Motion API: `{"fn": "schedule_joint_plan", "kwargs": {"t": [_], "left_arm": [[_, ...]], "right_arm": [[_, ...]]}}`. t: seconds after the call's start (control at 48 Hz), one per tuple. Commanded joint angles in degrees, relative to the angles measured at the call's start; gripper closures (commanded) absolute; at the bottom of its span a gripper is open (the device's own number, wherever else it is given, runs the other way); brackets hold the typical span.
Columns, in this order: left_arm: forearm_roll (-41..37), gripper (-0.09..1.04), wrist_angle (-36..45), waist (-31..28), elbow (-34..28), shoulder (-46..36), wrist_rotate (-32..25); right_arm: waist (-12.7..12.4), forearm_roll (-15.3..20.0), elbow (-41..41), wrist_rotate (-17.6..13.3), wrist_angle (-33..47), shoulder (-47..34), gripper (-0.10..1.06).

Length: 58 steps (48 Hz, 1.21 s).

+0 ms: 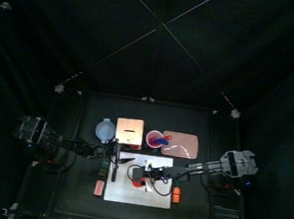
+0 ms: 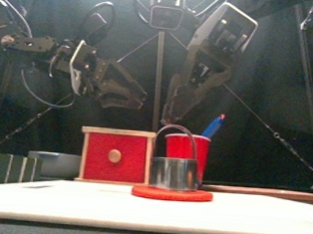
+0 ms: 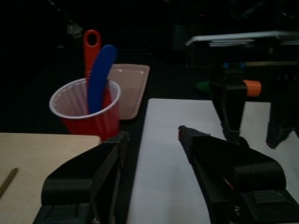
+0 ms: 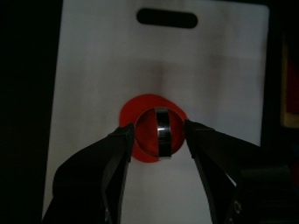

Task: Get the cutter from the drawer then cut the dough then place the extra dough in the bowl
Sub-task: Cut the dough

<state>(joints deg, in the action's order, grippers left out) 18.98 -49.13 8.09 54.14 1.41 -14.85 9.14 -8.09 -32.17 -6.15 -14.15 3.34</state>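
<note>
Right wrist view gives me what the other views do not. The right gripper (image 4: 162,129) looks straight down on the cutter (image 4: 165,133). Its jaws are spread to either side with a fingertip at the cutter's rim on each side, so it is released and not gripping. From there the cutter reads as a narrow metal band with red showing inside it. It sits on the red dough disc (image 4: 140,150), which lies about mid-board on the white cutting board (image 4: 105,70).

Front view adds the height. The cutter stands upright on the dough, a shiny round wall with a flat metal handle arched over it. The dough is flat and red, its rim showing a little wider than the cutter on both sides. The right jaws hang just above the handle; whether they touch it I cannot tell from here.

Left wrist view: the left gripper (image 3: 152,138) is open and empty above the board's left edge. It faces the red cup (image 3: 87,109), which holds the blue knife (image 3: 103,70) and the red knife (image 3: 90,52). The pink tray (image 3: 131,83) is just behind the cup.

Top view places the blue-grey bowl (image 1: 100,130) at the back, just left of the wooden box (image 1: 129,132). In the front view the box's red drawer front sits flush.
</note>
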Motion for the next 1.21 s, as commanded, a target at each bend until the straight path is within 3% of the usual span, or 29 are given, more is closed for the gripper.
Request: {"fn": "schedule_joint_plan", "kwargs": {"t": [0.021, 0.104, 0.208, 0.333, 0.562, 1.208], "left_arm": [[3.4, 0.04, -2.5, 3.5, -1.6, 1.4, -0.1], [7.1, 0.0, -3.2, 6.2, -1.9, 3.2, -0.1], [11.0, -0.04, -4.2, 9.6, -3.7, 5.7, 0.0], [16.4, -0.04, -5.0, 13.6, -7.2, 10.3, 0.0], [22.7, -0.04, -4.7, 14.4, -12.0, 16.2, -0.4], [23.5, -0.03, -4.2, 12.7, -10.9, 15.7, -0.5]], "right_arm": [[-0.9, -3.6, -9.1, -0.4, 11.5, 7.2, 0.12], [-2.2, -6.5, -16.7, -0.6, 24.4, 8.3, 0.12], [-5.1, -7.6, -23.6, -0.1, 40.9, 6.0, 0.12], [-7.6, -10.5, -26.0, -0.1, 53.3, 0.3, 0.12], [-8.8, -12.6, -21.7, 0.0, 56.2, -7.5, 0.12], [-9.0, -11.0, -21.2, -1.4, 55.8, -7.9, 0.12]]}}
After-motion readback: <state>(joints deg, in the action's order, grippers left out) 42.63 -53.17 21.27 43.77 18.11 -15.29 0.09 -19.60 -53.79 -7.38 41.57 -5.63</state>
